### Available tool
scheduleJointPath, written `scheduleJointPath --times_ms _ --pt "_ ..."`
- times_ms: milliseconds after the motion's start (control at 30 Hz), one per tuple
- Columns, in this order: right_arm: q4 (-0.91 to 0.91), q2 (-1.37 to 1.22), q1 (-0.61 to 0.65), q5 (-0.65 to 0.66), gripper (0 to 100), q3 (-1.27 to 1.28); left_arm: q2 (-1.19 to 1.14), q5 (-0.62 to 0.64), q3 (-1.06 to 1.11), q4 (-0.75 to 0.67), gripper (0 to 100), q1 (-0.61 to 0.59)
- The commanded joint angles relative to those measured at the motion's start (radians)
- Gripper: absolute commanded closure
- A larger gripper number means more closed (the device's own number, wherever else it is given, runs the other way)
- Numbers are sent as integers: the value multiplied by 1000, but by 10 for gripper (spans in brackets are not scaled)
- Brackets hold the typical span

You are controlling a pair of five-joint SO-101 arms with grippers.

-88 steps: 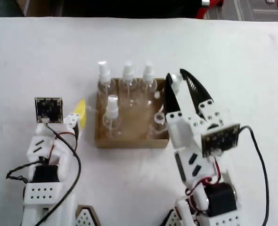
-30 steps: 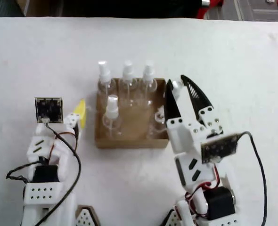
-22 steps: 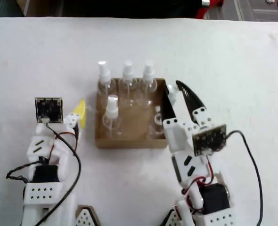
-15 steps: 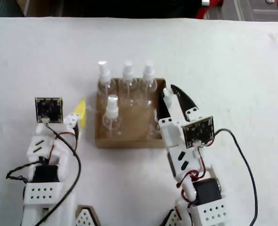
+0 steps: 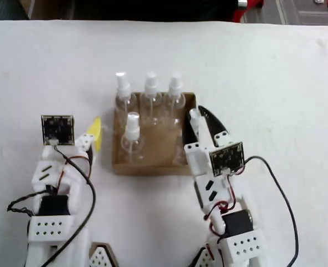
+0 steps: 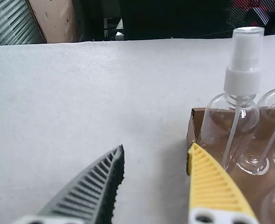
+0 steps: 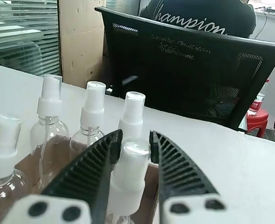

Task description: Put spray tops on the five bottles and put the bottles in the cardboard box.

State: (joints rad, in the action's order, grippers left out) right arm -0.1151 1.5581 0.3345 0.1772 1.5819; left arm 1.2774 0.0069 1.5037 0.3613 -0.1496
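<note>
**Right gripper clamps the last bottle's top at the box's right side**

The fifth bottle stands upright at the right front of the cardboard box, just inside its right wall. Its white spray top is on. Whether its base rests on the box floor cannot be told, because the arm hides it.

The right gripper has this bottle by the top. Its two black ribbed fingers are drawn in close on either side of the white cap and press against it, leaving no gap.

Behind the held bottle, three bottles stand upright in a row along the box's back wall, each capped with a spray top. A fourth bottle, also capped and upright, stands in the left front part of the box, well apart from the held one.

The left gripper sits low over the table, just outside the box's left wall. Its jaws are spread wide with nothing between them. The yellow finger is nearest the box corner and the grey one lies farther out over the white cloth.

A black mesh chair stands beyond the table's far edge.
</note>
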Motion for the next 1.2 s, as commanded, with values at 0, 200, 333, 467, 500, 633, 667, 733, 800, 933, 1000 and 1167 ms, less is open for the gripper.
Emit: scheduleJointPath --times_ms 0,200,333,467,500,633,667,733,800,933,1000,1167 --pt "16 12 -2 0 981 2 19 -11 -15 -31 793 -7" --pt "10 13 -2 0 981 29 19 -11 -15 -31 793 -7" --pt "10 13 -1 0 981 32 19 -11 -15 -31 793 -7" --pt "10 13 -1 0 981 46 19 -11 -15 -31 793 -7" --pt "10 13 -1 0 981 48 19 -11 -15 -31 793 -7" --pt "10 13 -1 0 981 48 19 -11 -15 -31 793 -7" --pt "10 13 -1 0 981 48 19 -11 -15 -31 793 -7" --pt "10 13 -1 0 981 48 19 -11 -15 -31 793 -7" --pt "10 13 -1 0 981 46 19 -11 -15 -31 793 -7" --pt "8 39 -1 0 981 48 19 -11 -15 -31 793 -7" --pt "-24 84 -2 0 981 49 19 -11 -15 -31 793 -7" --pt "-176 248 5 -2 981 49 19 -11 -15 -31 793 -7"
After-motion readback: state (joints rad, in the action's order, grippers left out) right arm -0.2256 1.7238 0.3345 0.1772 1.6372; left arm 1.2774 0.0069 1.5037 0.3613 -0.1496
